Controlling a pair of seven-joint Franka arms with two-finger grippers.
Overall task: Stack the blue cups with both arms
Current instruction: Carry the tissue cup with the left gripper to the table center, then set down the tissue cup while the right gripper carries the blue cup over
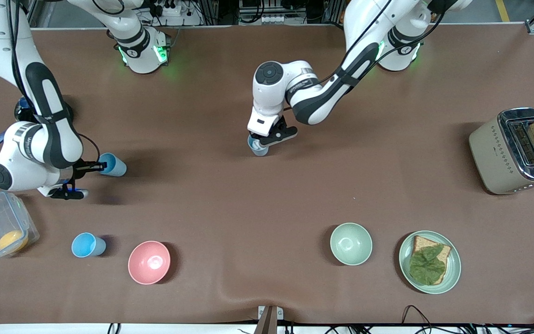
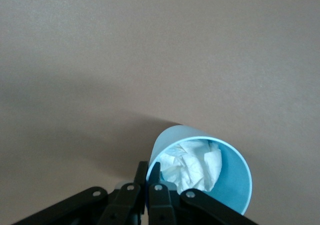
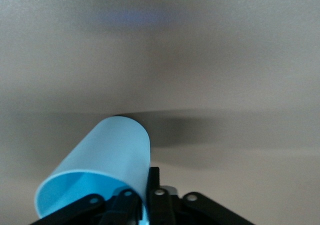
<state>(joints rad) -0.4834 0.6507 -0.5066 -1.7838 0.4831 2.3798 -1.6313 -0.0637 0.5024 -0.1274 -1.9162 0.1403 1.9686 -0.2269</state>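
Blue cup [image 1: 258, 147] with crumpled paper [image 2: 192, 165] inside, rim pinched by left gripper [image 1: 267, 139] fingers mid-desk [image 1: 295, 195]; second blue cup [image 1: 113, 164] tilted, clamped by right gripper [image 1: 92, 165]; open desk between.

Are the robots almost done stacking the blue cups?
Not yet, about halfway. Done: each arm has grabbed a cup. The left claw pinches the rim of one blue cup, which has crumpled white paper inside, near the table's middle. The right claw holds another blue cup tilted, toward its own end of the table. Left: bringing the two together and slipping one inside the other.
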